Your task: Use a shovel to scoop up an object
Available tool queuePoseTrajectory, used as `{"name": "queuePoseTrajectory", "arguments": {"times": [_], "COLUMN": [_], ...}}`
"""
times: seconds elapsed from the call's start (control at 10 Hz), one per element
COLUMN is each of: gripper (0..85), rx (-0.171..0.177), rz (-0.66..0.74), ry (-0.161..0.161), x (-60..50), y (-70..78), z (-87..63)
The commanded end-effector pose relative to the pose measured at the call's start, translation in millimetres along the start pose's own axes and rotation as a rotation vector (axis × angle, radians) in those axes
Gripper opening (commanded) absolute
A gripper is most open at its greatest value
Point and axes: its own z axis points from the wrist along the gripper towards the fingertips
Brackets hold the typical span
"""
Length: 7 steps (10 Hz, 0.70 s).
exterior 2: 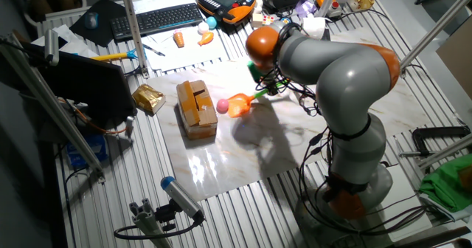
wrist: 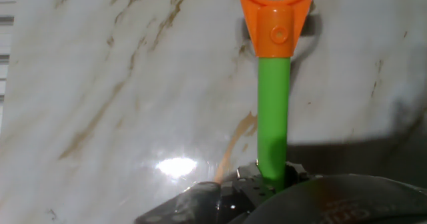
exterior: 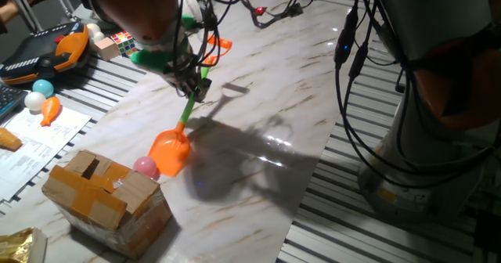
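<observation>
With the shovel (exterior: 177,134) already clamped by its green shaft in the gripper (exterior: 190,87), the step in hand looks like the approach to the scoop itself: the orange blade is down near the marble board (exterior: 266,106), left of centre in one fixed view, and the pink ball (exterior: 145,167) lies just beside the blade's lower left edge, wedged between it and the cardboard box (exterior: 106,196). Whether blade and ball actually touch cannot be told from these views. The claw is closed tight on the shaft; in the hand view the green rod (wrist: 273,117) rises from between the dark jaws toward the orange D-shaped end at the top of the frame. From the other fixed view the ball (exterior 2: 221,105) sits at the box's (exterior 2: 196,109) right side with the blade (exterior 2: 237,104) next to it. The next move, I judge, calls for sliding the blade's lip low under the ball, using the box as a backstop, then tilting the blade up gently so the smooth ball does not roll off.
</observation>
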Motion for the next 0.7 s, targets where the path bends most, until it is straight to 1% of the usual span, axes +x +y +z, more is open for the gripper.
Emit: {"name": "queuePoseTrajectory", "arguments": {"times": [0.0,0.1,0.2,0.3,0.4,0.6], "gripper": [0.7,0.7,0.7,0.7,0.7,0.7], "rx": [0.001,-0.002,-0.006,-0.017,-0.023,-0.026], "rz": [0.007,0.017,0.035,0.064,0.085,0.09], "ry": [-0.008,-0.02,-0.039,-0.061,-0.078,-0.085], "x": [3.9,8.1,13.0,17.5,20.2,22.6], "y": [0.6,1.6,2.6,4.6,6.4,8.3], "z": [-2.4,-3.0,-3.4,-4.0,-4.8,-5.5]}}
